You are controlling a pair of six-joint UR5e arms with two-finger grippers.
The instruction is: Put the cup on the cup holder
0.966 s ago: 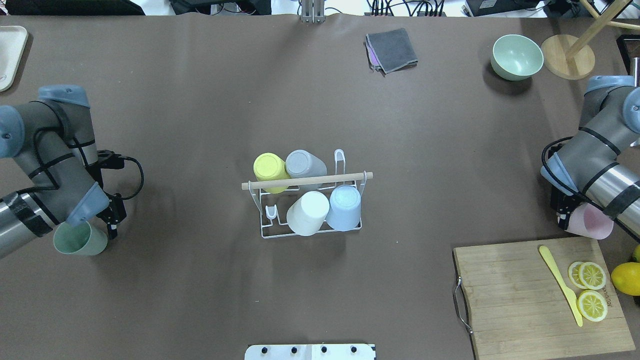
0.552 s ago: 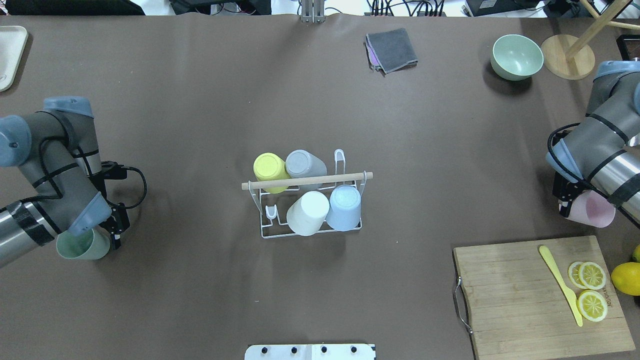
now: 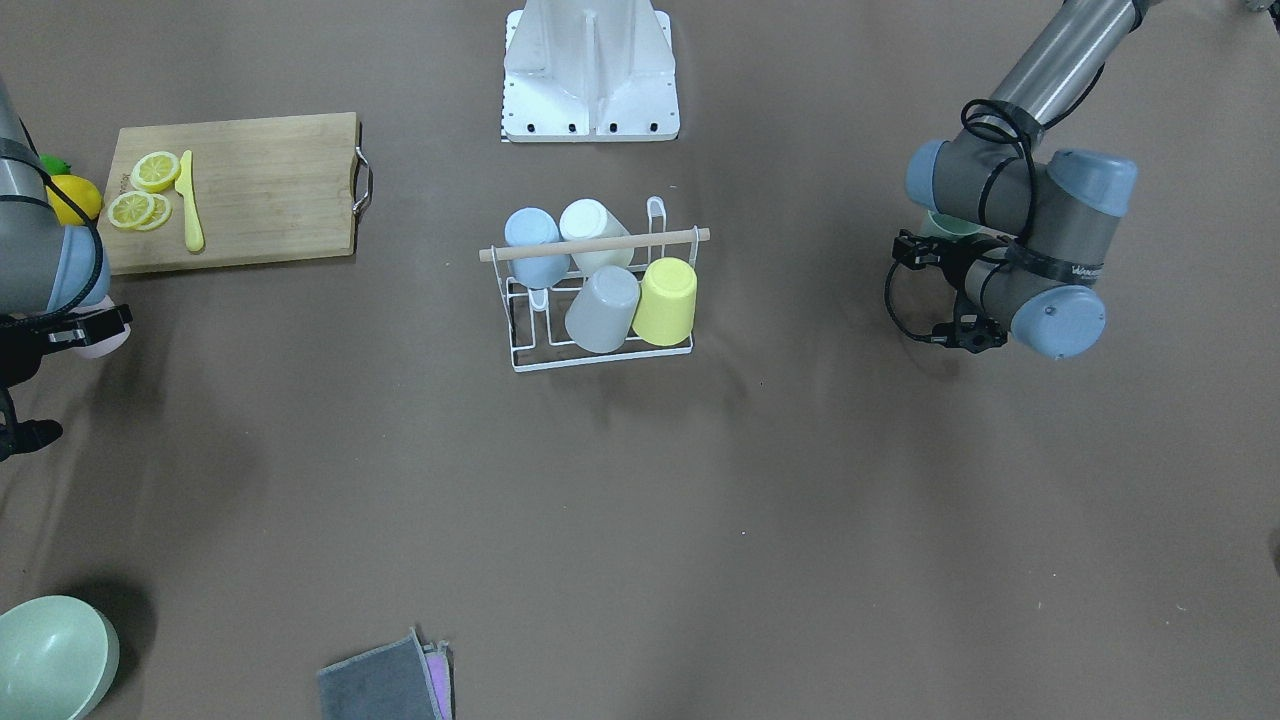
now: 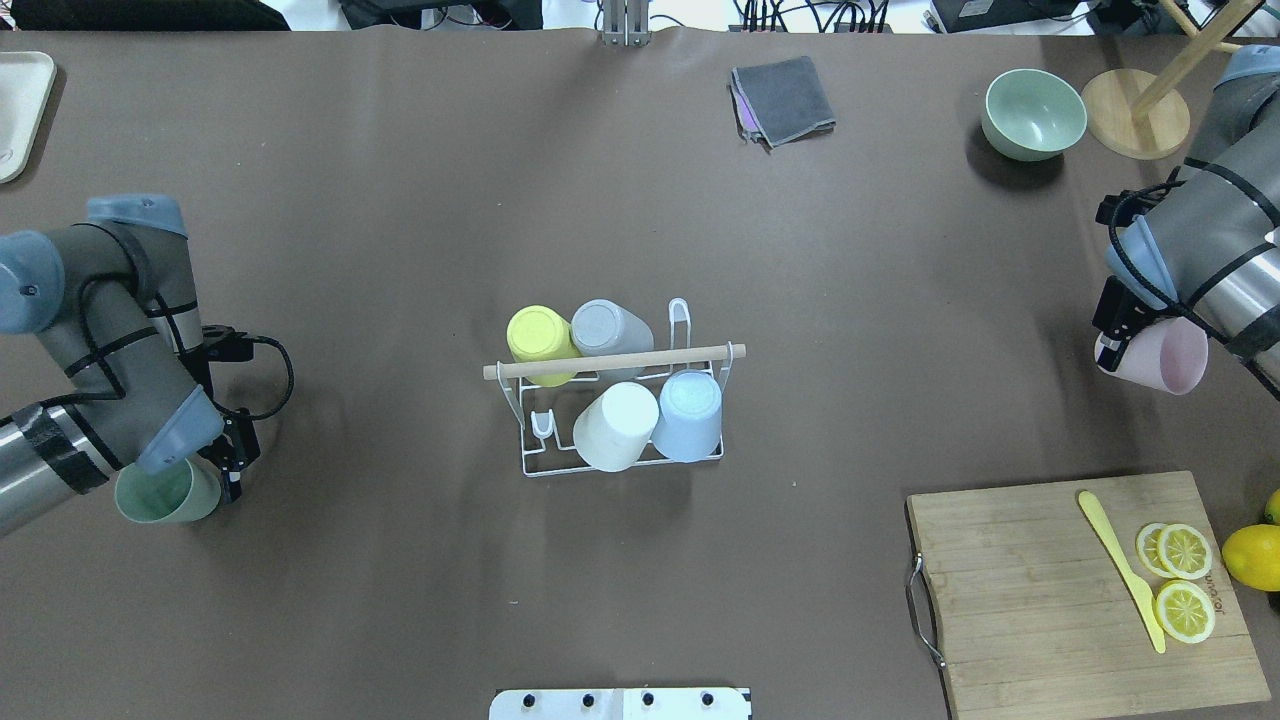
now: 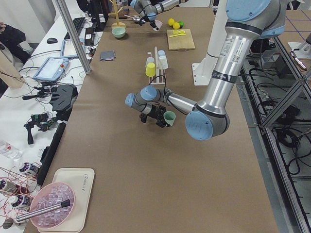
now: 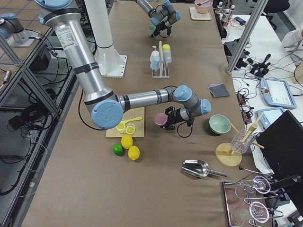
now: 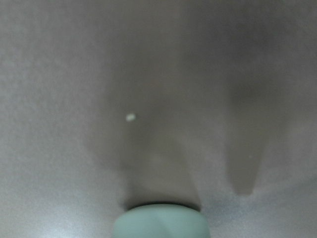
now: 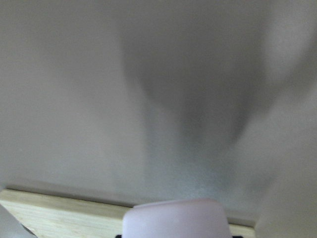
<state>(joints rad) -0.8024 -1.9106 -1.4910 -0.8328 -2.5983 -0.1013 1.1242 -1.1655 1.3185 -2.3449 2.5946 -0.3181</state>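
The white wire cup holder with its wooden rod stands mid-table and carries a yellow, a grey, a white and a blue cup upside down; it also shows in the front view. My left gripper is open at a green cup at the table's left, above the surface; the cup shows in the left wrist view. My right gripper is shut on a pink cup at the right edge; it shows in the right wrist view.
A wooden cutting board with lemon slices and a yellow knife lies front right. A green bowl, a round wooden stand base and a grey cloth sit at the back.
My right arm has moved away from the cutting board toward the far side, carrying the pink cup. My left arm has shifted slightly with the green cup.
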